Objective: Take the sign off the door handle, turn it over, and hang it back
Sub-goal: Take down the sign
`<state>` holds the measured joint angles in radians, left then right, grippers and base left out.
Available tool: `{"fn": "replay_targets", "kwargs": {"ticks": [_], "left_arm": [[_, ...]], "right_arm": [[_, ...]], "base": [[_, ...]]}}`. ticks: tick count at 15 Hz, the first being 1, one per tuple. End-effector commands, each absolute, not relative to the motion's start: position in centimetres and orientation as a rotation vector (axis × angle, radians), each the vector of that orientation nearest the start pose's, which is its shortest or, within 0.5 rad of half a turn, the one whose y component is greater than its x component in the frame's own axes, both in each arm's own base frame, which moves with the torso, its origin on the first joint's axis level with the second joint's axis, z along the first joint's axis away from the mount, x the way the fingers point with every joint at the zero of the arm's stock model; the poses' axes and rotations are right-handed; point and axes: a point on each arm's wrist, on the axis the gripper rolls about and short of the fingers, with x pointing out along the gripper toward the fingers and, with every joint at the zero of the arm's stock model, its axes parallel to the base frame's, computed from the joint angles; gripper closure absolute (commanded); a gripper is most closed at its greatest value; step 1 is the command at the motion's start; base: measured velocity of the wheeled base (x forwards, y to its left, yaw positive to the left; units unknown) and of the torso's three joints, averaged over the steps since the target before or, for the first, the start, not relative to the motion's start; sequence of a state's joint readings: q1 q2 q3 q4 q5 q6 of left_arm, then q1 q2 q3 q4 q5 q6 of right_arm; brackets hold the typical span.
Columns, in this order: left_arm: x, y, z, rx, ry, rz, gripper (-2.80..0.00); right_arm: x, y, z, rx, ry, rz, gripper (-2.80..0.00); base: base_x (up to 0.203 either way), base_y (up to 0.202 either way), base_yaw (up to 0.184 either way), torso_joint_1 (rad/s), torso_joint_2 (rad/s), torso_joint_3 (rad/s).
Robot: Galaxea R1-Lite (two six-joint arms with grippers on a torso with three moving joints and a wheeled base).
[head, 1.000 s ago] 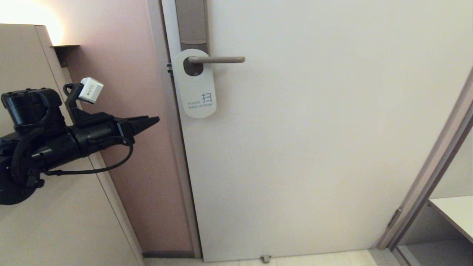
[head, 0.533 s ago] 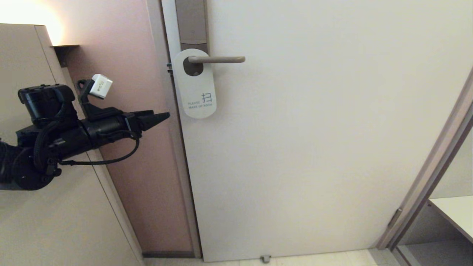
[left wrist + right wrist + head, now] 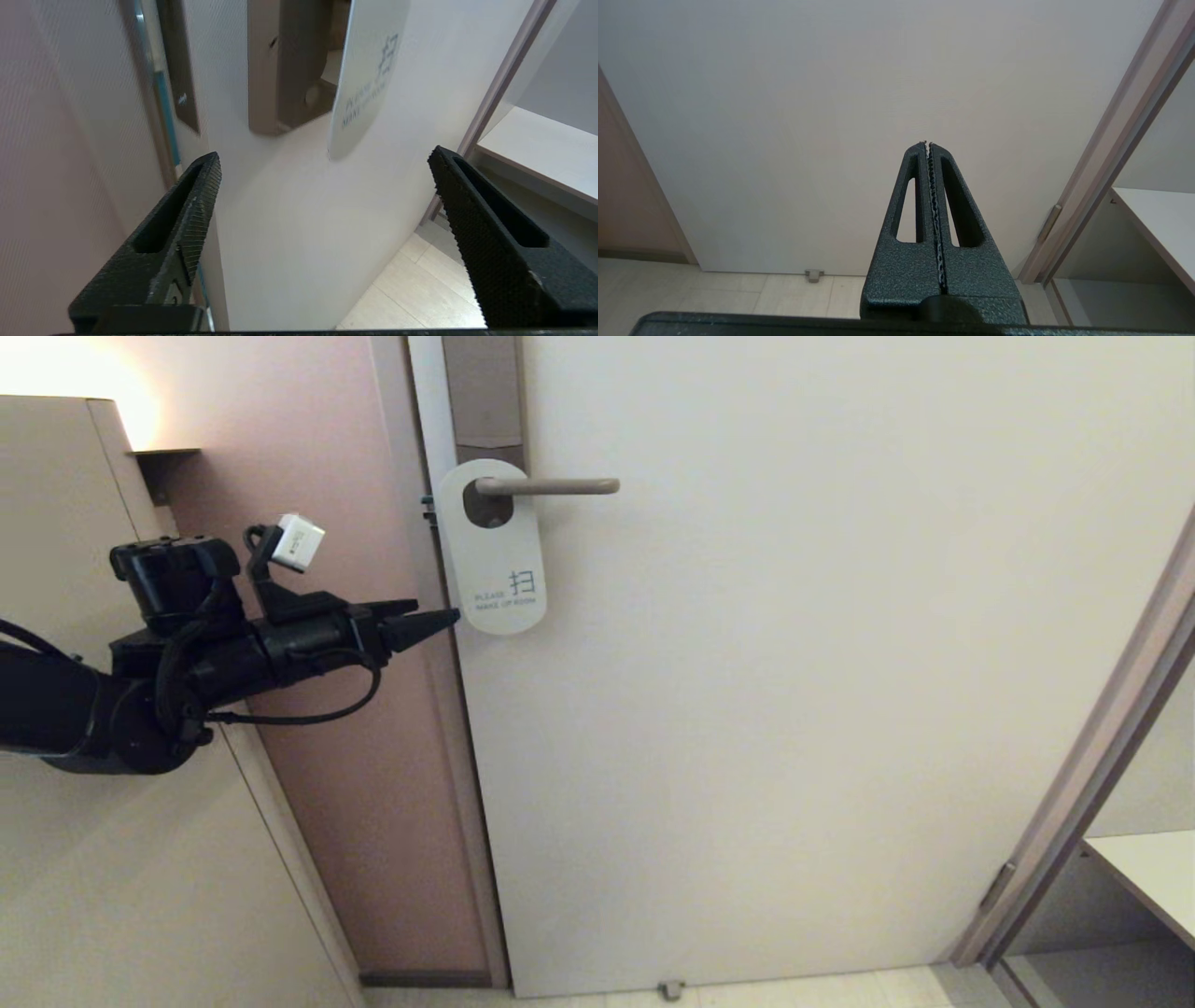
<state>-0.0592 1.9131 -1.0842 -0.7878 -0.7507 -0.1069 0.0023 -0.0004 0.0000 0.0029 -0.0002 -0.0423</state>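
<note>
On the pale door [image 3: 794, 663], hung by its oval hole over the door handle [image 3: 551, 485]: the sign [image 3: 495, 555], white face outward with blue text, lower end loose off the door in the left wrist view. Behind it, grey-brown backplate [image 3: 280, 70]. To the left of the door, pinkish wall [image 3: 317, 728] and beige panel [image 3: 112, 877], warm light glowing at the upper corner. At the right, angled door frame [image 3: 1092, 765] and a white shelf [image 3: 1153, 873]; below, light floor tiles [image 3: 812, 989] and a small door stop [image 3: 670, 988]. Just left of the sign's lower end, left gripper [image 3: 439, 619], jaws spread wide, holding nothing. Low before the door, right gripper [image 3: 928, 144], parked, jaws pressed together.
</note>
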Motion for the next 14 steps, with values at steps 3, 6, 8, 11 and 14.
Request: {"fn": "replay_targets", "kwargs": {"ticks": [3,6,8,11,14], "left_arm": [[37.6,-5.8,20.1,-0.113,0.077,-0.864,-2.8],[37.6,-6.4,19.9,-0.115,0.081,-0.893,-2.8],[37.8,-6.5,20.2,-0.111,0.072,-0.91,-2.8],[38.2,-6.6,20.5,-0.112,0.073,-0.92,-2.8],[38.4,-7.1,21.2,-0.111,0.07,-0.934,-2.8]], "right_arm": [[-2.3,0.0,7.5,-0.043,0.003,0.002,0.0],[-2.3,0.0,7.5,-0.043,0.003,0.003,0.0],[-2.3,0.0,7.5,-0.043,0.003,0.003,0.0],[-2.3,0.0,7.5,-0.043,0.003,0.003,0.0],[-2.3,0.0,7.5,-0.043,0.003,0.003,0.0]], "base": [[0.0,0.0,0.0,0.0,0.0,0.0],[0.0,0.0,0.0,0.0,0.0,0.0],[0.0,0.0,0.0,0.0,0.0,0.0],[0.0,0.0,0.0,0.0,0.0,0.0],[0.0,0.0,0.0,0.0,0.0,0.0]]}}
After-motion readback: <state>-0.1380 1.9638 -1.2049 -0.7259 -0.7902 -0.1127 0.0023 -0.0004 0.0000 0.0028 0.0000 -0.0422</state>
